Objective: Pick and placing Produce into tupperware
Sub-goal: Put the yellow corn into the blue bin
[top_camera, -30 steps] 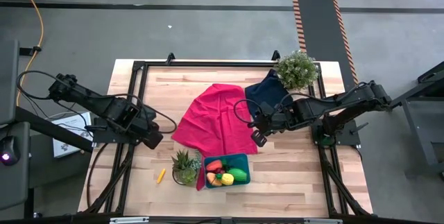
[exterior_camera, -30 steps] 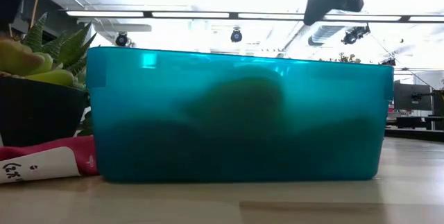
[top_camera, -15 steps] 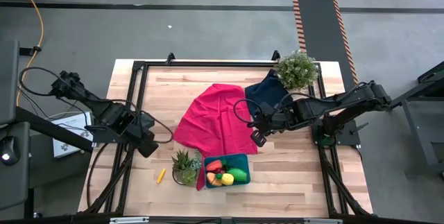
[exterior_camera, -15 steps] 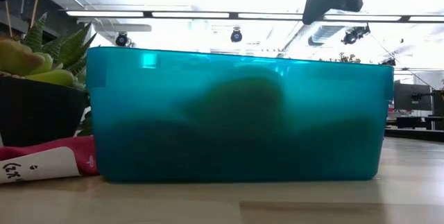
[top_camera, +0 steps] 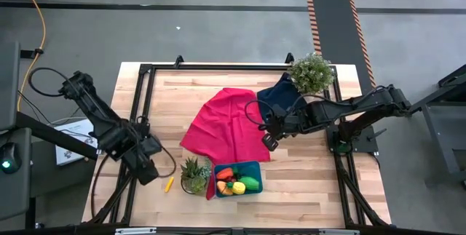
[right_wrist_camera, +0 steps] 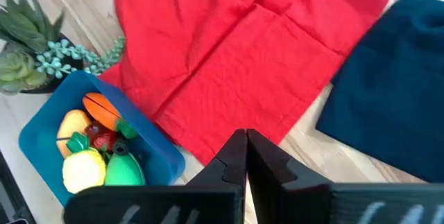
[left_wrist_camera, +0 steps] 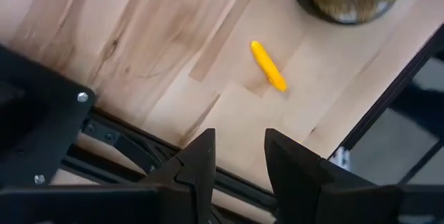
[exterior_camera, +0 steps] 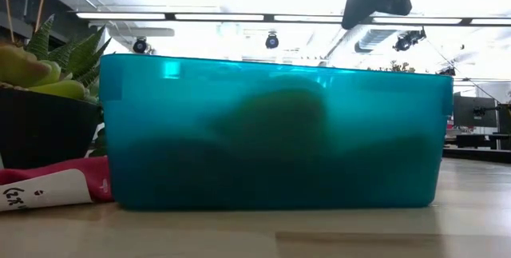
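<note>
The teal tupperware (top_camera: 238, 179) sits near the table's near edge. It holds produce: an orange carrot (right_wrist_camera: 103, 110), a yellow piece (right_wrist_camera: 83, 168) and a green piece (right_wrist_camera: 125, 172). A thin yellow stick (top_camera: 169, 184) lies flat on the wood to the left of a succulent pot. My left gripper (top_camera: 149, 171) hangs open just left of the stick (left_wrist_camera: 268, 65), pointing down, with nothing between its fingers (left_wrist_camera: 239, 161). My right gripper (top_camera: 271, 142) is shut (right_wrist_camera: 246, 151) and hovers over the right edge of the red cloth, touching nothing.
A red cloth (top_camera: 226, 126) lies spread in the middle of the table and a navy cloth (top_camera: 280, 97) lies behind it to the right. A succulent pot (top_camera: 194, 173) stands right beside the tupperware's left side. A leafy plant (top_camera: 311, 73) stands at the far right. A black frame rail (left_wrist_camera: 125, 144) runs along the table's left edge.
My left gripper has swung along the table's left side toward the near edge, coming close to the yellow stick, and has rolled somewhat as it went. Its fingers keep the same gap. My right gripper has kept still.
</note>
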Controlling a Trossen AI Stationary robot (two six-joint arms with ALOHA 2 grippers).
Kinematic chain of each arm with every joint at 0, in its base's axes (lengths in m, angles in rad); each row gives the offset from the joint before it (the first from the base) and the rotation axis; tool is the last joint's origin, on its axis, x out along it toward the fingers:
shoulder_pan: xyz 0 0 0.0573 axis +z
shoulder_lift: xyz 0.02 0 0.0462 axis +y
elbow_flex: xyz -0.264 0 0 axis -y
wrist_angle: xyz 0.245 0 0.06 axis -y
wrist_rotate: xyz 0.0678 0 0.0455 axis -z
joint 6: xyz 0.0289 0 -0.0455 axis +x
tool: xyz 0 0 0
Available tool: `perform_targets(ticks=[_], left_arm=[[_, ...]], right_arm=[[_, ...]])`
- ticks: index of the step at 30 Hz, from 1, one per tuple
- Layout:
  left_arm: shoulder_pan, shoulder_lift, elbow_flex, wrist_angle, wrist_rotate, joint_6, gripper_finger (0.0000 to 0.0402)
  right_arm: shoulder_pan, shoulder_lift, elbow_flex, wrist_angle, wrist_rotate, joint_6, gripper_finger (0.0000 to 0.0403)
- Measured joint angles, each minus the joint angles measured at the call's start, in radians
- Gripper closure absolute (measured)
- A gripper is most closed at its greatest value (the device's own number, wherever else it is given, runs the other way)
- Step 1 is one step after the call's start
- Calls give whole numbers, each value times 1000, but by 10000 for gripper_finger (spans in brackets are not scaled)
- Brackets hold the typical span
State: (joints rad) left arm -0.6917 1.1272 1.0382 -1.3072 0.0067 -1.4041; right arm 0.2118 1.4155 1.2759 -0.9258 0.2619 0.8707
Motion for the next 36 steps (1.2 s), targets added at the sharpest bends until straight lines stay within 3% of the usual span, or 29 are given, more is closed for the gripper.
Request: perform_targets(ticks=[7,24,36], left_arm=[[-82,84,0,41,-35,30,289],[-97,247,0,259,-44,20,289],[-100,253,0,263,-79,-17,289]], right_arm=[[-3,0,0,28,0,-8,401],[-3,0,0,34,-5,3,401],[-3,0,0,34,-6,0,401]])
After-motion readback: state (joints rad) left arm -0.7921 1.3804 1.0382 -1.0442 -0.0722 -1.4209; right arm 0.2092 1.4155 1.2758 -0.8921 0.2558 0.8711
